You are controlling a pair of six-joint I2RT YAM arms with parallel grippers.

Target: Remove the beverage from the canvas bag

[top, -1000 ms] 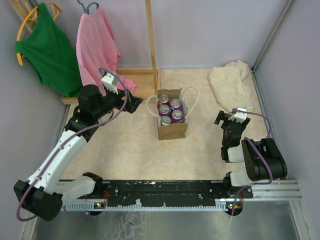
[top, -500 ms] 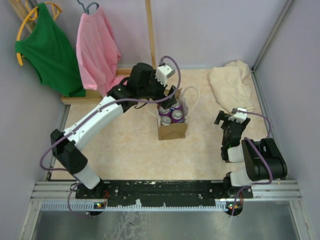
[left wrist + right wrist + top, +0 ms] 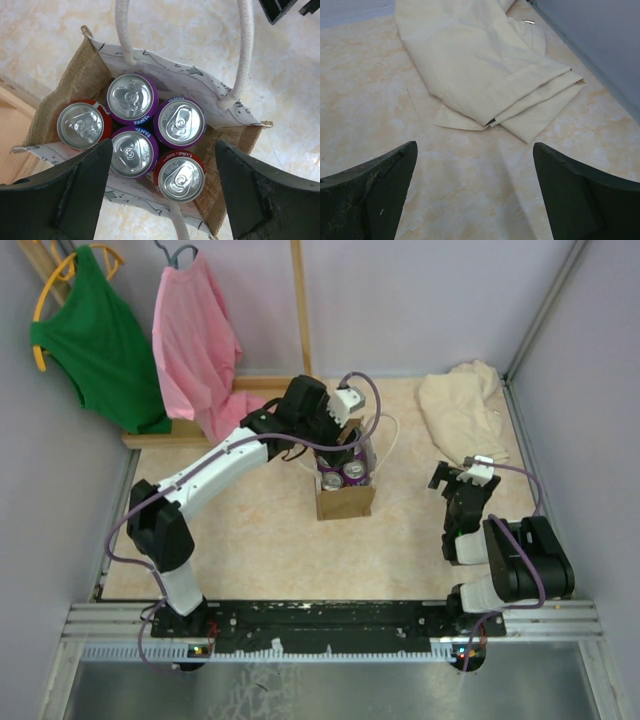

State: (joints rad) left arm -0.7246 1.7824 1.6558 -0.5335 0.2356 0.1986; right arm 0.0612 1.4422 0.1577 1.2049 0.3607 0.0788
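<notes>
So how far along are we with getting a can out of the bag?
Done: the left gripper is over the open canvas bag, jaws open. In hand: nothing; all five cans sit inside. Left: grip one and lift it out. The right gripper is open near the cream cloth.

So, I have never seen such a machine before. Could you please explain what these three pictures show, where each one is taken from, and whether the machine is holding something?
These are two robot arms bolted at the near edge of a table. The overhead picture comes from a fixed camera above and behind them. The other two come from small cameras on each wrist, so the dark shapes at the bottom are that arm's own fingers.

The left gripper hangs open over the canvas bag, looking down at five drink cans: three purple, two red. It holds nothing yet. The right gripper waits open and empty near a folded cream cloth.

A green shirt and a pink shirt hang at the back.
</notes>
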